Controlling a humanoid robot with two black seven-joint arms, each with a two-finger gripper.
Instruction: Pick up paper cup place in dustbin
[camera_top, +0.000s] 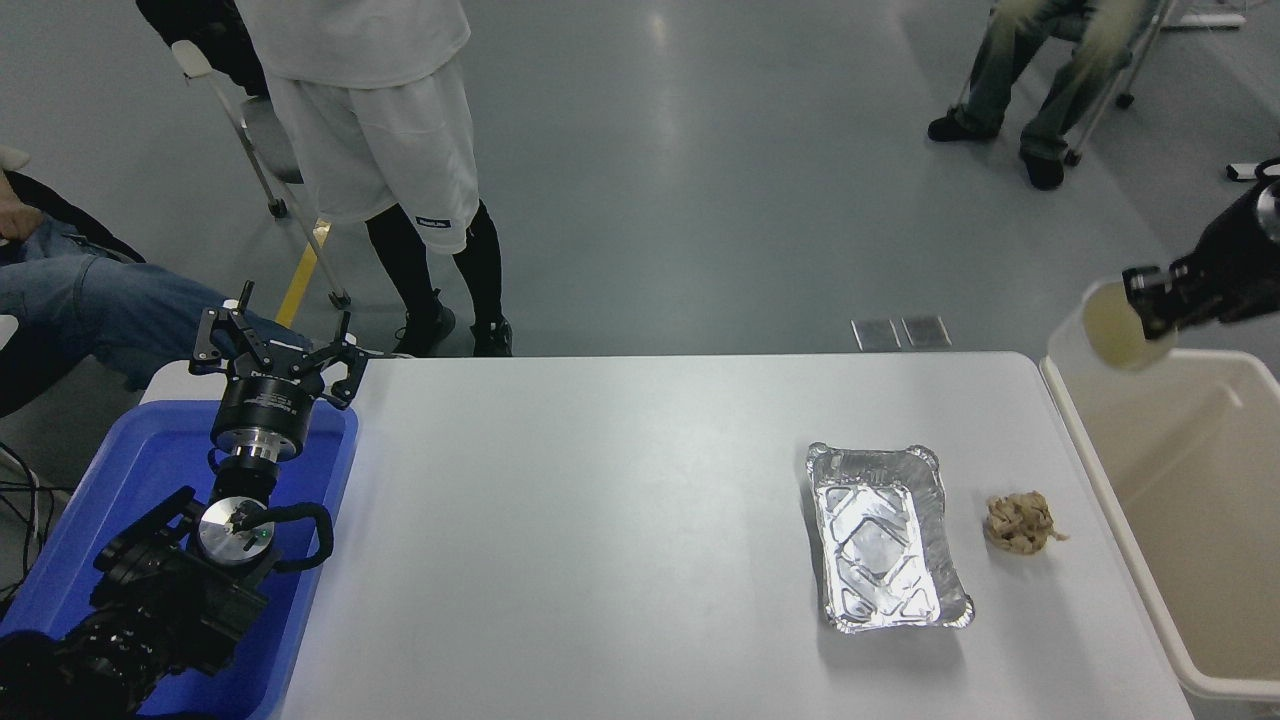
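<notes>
The right gripper (1150, 300) comes in from the right edge and pinches the paper cup (1105, 330) at its rim, one finger inside the mouth and one outside, the cup tipped on its side with its cream inside facing the camera; it hangs in the air above the far left corner of the dustbin (1085, 440), which stands just off the table's right end; the cup looks light, thin-walled and easily crushed, so a rim pinch like this one, or a gentle hold across the tapered wall, suits it best, and too hard a squeeze would likely buckle it; nothing appears to stand between cup and bin opening; on the white table (600, 500) a foil tray (885, 540) and a crumpled brown paper wad (1018, 522) lie well below and to the left, clear of the path; the left gripper (275, 350), fingers spread, is parked over the blue bin (130, 470) at the near left; a person (370, 130) stands beyond the far edge
</notes>
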